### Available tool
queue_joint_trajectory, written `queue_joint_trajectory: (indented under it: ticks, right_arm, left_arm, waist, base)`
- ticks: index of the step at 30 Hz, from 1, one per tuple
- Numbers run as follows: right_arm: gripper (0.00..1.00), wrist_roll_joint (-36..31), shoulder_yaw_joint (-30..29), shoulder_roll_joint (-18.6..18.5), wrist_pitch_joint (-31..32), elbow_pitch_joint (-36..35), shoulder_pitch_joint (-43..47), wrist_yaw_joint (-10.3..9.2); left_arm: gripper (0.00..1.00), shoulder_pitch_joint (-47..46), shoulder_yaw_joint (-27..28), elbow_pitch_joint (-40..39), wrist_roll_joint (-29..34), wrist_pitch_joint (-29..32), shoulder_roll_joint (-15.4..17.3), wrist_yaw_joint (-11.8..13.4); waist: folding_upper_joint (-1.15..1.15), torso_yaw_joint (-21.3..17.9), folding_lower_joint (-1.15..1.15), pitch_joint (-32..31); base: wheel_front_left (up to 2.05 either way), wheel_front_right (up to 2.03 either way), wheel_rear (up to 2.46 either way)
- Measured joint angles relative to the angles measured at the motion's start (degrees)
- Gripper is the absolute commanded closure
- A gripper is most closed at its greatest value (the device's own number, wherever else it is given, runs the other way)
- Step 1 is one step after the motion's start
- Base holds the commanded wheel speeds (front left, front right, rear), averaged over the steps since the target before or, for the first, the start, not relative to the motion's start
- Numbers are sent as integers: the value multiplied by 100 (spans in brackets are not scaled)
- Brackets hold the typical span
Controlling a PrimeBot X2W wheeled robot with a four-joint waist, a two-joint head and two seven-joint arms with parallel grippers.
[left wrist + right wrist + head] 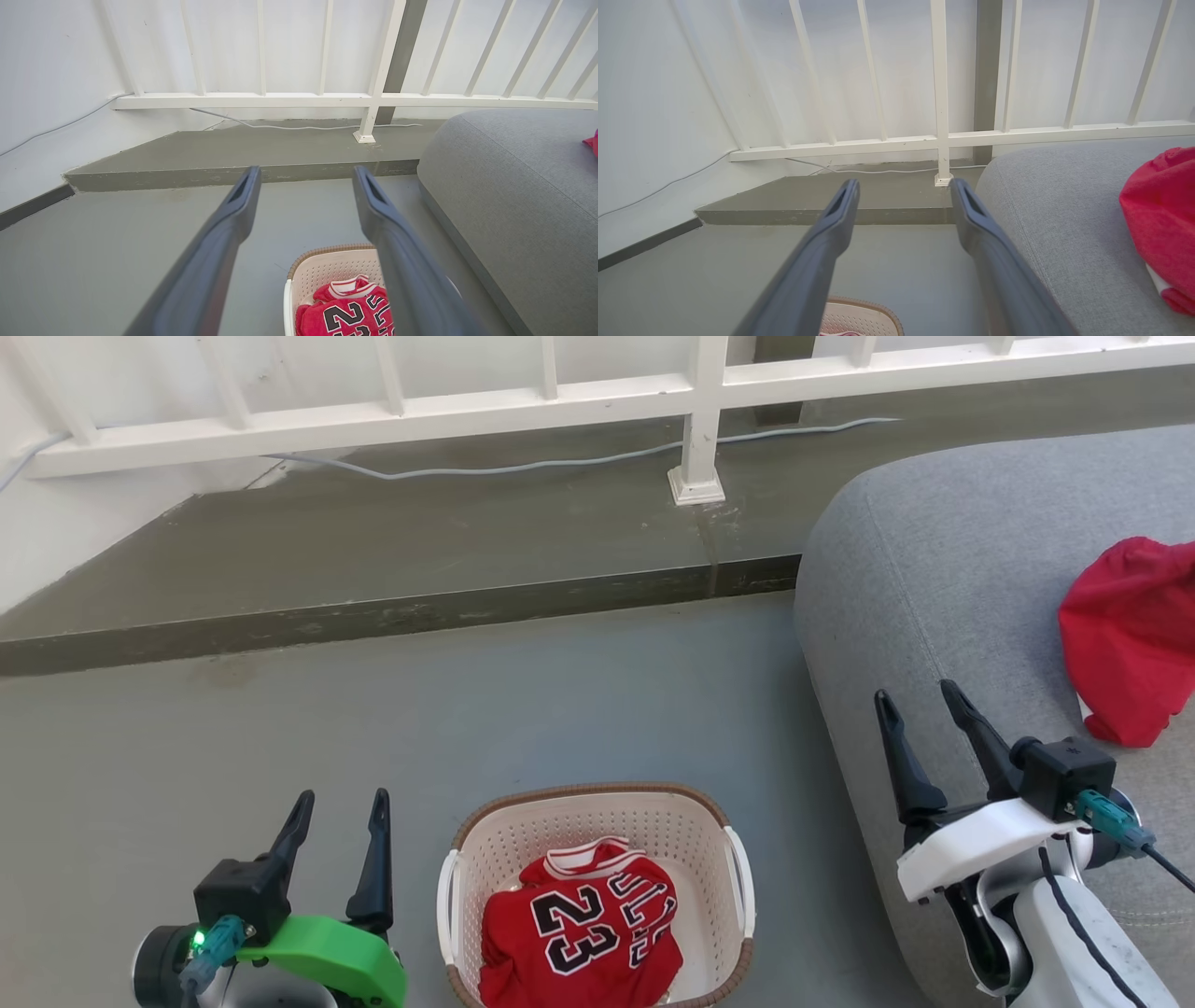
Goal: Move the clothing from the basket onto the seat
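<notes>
The red "23" jersey (pixel 581 931) lies crumpled inside the cream basket (pixel 597 821) on the floor at the bottom centre. A plain red garment (pixel 1130 639) rests on the grey seat (pixel 934 579) at the right. My left gripper (pixel 342 801) is open and empty, just left of the basket. My right gripper (pixel 917 695) is open and empty, above the seat's left edge, left of the plain red garment. In the left wrist view the jersey (pixel 348 315) and the basket (pixel 322 268) show between my fingers. The right wrist view has the seat (pixel 1055 219) and the plain red garment (pixel 1160 219).
A raised concrete step (pixel 392 607) runs across behind the basket, with a white railing (pixel 695 420) and a grey cable (pixel 523 465) on it. A white wall (pixel 56 541) closes the far left. Grey floor (pixel 420 728) lies between step and basket.
</notes>
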Motion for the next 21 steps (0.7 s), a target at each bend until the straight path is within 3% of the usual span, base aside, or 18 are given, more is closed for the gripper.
queue_joint_trajectory:
  ticks: [21]
  right_arm:
    - [0, 8, -4, -9, 159, -358, 214, -38]
  left_arm:
    - [0, 17, -1, -47, 116, 127, -87, 0]
  waist:
    - [0, 6, 0, 47]
  base:
    - [0, 0, 0]
